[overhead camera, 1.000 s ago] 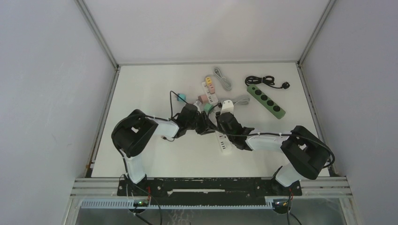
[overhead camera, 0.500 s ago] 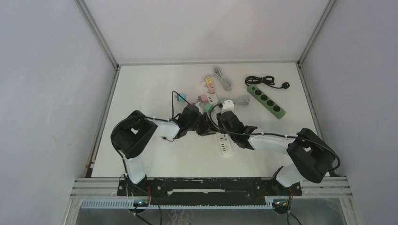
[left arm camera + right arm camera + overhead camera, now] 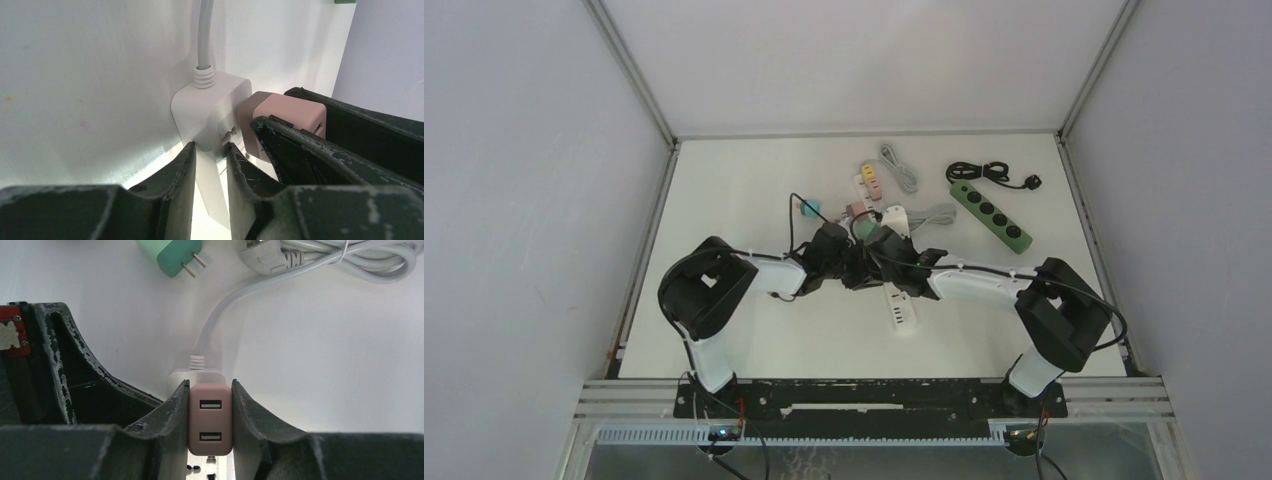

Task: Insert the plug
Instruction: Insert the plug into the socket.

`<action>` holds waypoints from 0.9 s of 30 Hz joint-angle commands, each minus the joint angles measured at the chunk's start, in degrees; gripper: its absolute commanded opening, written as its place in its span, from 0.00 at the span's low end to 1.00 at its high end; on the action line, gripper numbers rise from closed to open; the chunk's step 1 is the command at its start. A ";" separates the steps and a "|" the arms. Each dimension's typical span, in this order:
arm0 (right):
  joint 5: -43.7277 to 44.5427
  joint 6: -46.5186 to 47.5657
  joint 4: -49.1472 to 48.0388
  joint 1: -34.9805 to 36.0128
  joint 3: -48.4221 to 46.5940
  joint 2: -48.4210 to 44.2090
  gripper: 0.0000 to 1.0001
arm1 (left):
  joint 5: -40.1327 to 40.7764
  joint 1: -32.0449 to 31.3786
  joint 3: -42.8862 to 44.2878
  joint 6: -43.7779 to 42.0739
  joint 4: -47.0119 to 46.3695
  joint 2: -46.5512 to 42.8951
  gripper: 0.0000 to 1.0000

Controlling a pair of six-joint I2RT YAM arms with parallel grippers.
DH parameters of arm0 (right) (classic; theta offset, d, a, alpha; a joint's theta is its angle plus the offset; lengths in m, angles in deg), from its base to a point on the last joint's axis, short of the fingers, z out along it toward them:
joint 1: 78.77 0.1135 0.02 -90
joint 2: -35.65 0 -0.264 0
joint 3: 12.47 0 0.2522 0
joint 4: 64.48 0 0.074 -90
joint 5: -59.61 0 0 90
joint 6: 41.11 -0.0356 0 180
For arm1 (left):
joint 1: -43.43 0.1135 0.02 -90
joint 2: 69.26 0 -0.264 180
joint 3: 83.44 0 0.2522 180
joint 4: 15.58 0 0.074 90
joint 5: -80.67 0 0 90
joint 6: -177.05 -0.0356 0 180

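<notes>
A pink two-port plug (image 3: 210, 425) is pinched between the fingers of my right gripper (image 3: 210, 384), which is shut on it. The plug stands against the top face of the white power strip (image 3: 196, 376), at the end where its cord leaves. In the left wrist view the same plug (image 3: 286, 116) shows just right of the strip's end (image 3: 210, 107). My left gripper (image 3: 210, 147) is shut on that end of the strip. From above, both grippers (image 3: 861, 268) (image 3: 886, 250) meet over the strip (image 3: 902, 312). The plug's prongs are hidden.
A green plug (image 3: 175, 255) and a coiled white cable (image 3: 345, 255) lie just beyond the strip. Further back are another pink adapter (image 3: 858, 209), a teal plug (image 3: 810, 208), a green power strip (image 3: 991, 215) with a black cord (image 3: 982, 172), and a grey cable (image 3: 900, 166).
My right gripper has turned a little with the pink plug, staying beside the left gripper. The left gripper stayed put and its fingers narrowed slightly.
</notes>
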 commanded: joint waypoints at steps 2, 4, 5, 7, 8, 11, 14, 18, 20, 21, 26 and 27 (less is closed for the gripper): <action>-4.15 -6.74 15.47 1.23 2.66 4.65 0.00 | 5.11 -0.07 -1.58 -2.86 4.65 -0.42 0.31; -4.24 -7.06 15.69 0.96 3.20 4.21 0.00 | 5.18 -0.16 -1.82 -2.74 4.33 -0.46 0.31; -4.35 -7.21 15.59 0.92 3.89 3.73 0.00 | 5.23 -0.16 -1.85 -2.67 4.25 -0.56 0.31; -5.26 -8.07 13.97 0.74 5.68 2.23 0.00 | 5.19 -0.17 -1.98 -2.55 4.09 -0.60 0.31; -5.90 -8.49 13.01 0.71 6.65 1.43 0.00 | 5.12 -0.16 -2.09 -2.43 3.92 -0.60 0.31; -7.03 -9.09 10.85 0.73 9.34 -0.17 0.00 | 4.97 -0.16 -2.57 -1.96 3.26 -0.54 0.31; -10.24 -8.52 8.48 0.52 11.37 -0.98 0.00 | 4.49 -0.16 -2.99 -1.51 2.61 -0.43 0.30; -10.12 -8.36 8.40 1.44 11.73 -1.48 0.00 | 4.69 -0.16 -3.19 -1.35 2.56 -1.04 0.30; -8.47 -8.21 10.12 2.80 10.71 -0.78 0.00 | 4.85 -0.16 -3.43 -1.23 2.48 -1.36 0.30; -7.41 -8.49 11.33 3.44 9.71 -0.22 0.00 | 4.91 -0.16 -3.51 -1.16 2.43 -1.53 0.30; -6.32 -9.93 13.71 4.74 7.86 2.11 0.00 | 4.98 -0.24 -4.04 -0.75 2.09 -1.83 0.30; -6.38 -10.45 13.98 4.60 7.84 2.35 0.00 | 5.07 -0.25 -4.15 -0.66 2.05 -1.91 0.30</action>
